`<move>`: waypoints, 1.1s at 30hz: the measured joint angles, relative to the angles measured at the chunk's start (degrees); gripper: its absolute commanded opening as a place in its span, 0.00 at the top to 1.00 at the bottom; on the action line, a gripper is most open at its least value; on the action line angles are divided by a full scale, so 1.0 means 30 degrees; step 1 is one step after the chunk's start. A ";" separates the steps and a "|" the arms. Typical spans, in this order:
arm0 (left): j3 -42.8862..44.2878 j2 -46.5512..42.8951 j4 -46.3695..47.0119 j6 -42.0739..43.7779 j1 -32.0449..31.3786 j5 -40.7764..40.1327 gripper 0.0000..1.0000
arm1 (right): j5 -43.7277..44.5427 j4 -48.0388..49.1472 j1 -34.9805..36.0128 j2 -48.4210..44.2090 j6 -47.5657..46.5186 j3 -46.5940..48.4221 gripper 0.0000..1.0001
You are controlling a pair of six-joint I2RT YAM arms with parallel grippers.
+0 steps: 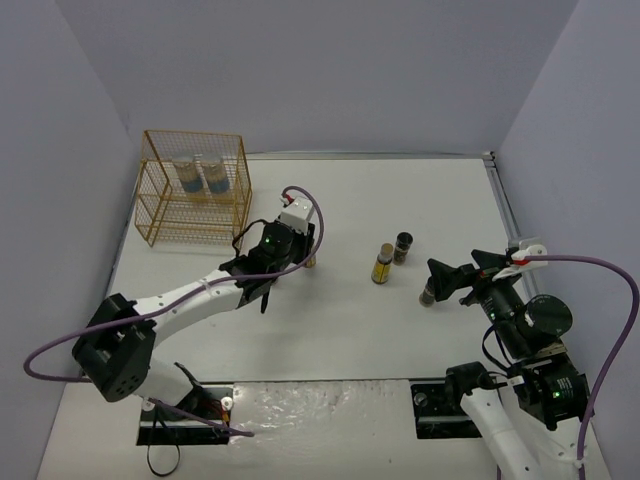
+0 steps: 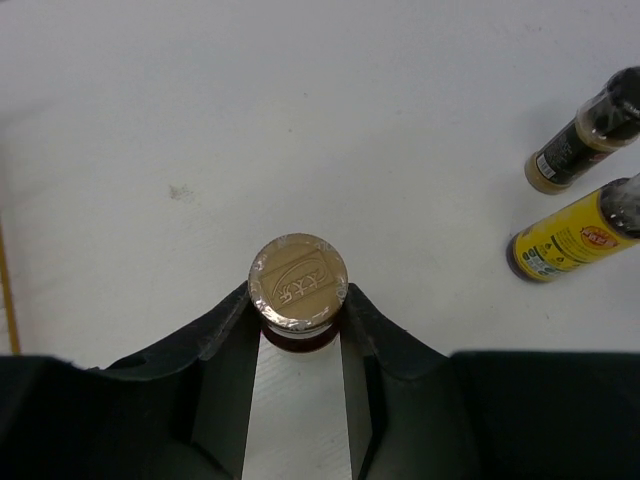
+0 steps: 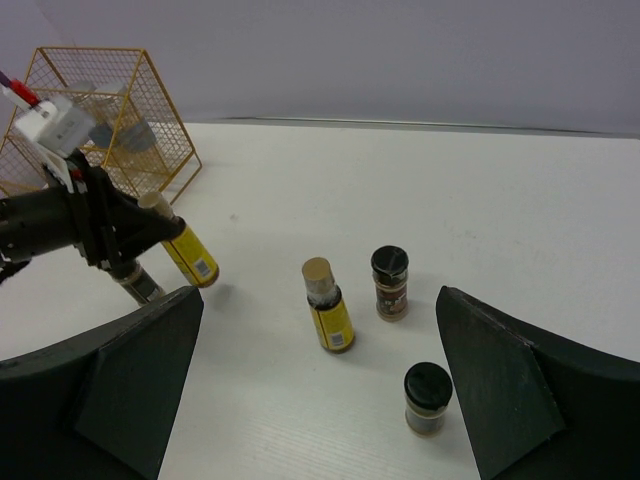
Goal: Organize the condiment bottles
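Observation:
My left gripper (image 1: 303, 257) (image 2: 298, 300) is shut on the neck of a slim yellow-labelled bottle with a gold cap (image 2: 298, 281). That bottle also shows in the right wrist view (image 3: 188, 255), tilted. A second yellow-labelled bottle (image 1: 381, 263) (image 3: 328, 305) (image 2: 575, 240) stands mid-table beside a dark black-lidded jar (image 1: 403, 247) (image 3: 389, 283) (image 2: 585, 140). Another dark jar (image 1: 428, 293) (image 3: 427, 398) stands just below my right gripper (image 1: 452, 258) (image 3: 318, 292), which is wide open and empty above the table. Two pale blue-labelled jars (image 1: 200, 176) sit in the rack. I see no third dark jar clearly.
The gold wire rack (image 1: 160, 215) (image 3: 150, 75) stands at the back left, behind my left gripper. Grey walls close the table on three sides. A dark shape (image 3: 135, 285) lies under my left gripper; I cannot tell what it is.

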 measured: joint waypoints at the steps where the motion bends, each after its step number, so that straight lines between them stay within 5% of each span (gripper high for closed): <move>1: 0.0291 -0.0442 -0.0508 0.0111 0.0000 -0.0258 1.00 | -0.0001 0.0000 0.0000 0.0000 0.0000 0.0000 0.00; 8: 0.4492 -0.3578 -0.4281 0.0811 0.1214 -0.1597 1.00 | -0.0008 0.0000 0.0000 -0.0015 0.0007 0.0000 0.00; 15: 0.6669 -0.5394 -0.5804 0.1143 0.6988 -0.1614 1.00 | -0.0023 0.0006 0.0000 -0.0015 0.0001 0.0000 0.00; 21: 0.7061 -0.3758 -0.6074 0.1422 1.1674 -0.0442 1.00 | -0.0147 0.0000 0.0000 -0.0015 -0.0015 0.0000 0.00; 33: 0.8877 0.0931 -0.5501 0.1525 1.5910 0.1918 1.00 | -0.0493 0.0004 0.0000 -0.0004 -0.0015 0.0000 0.00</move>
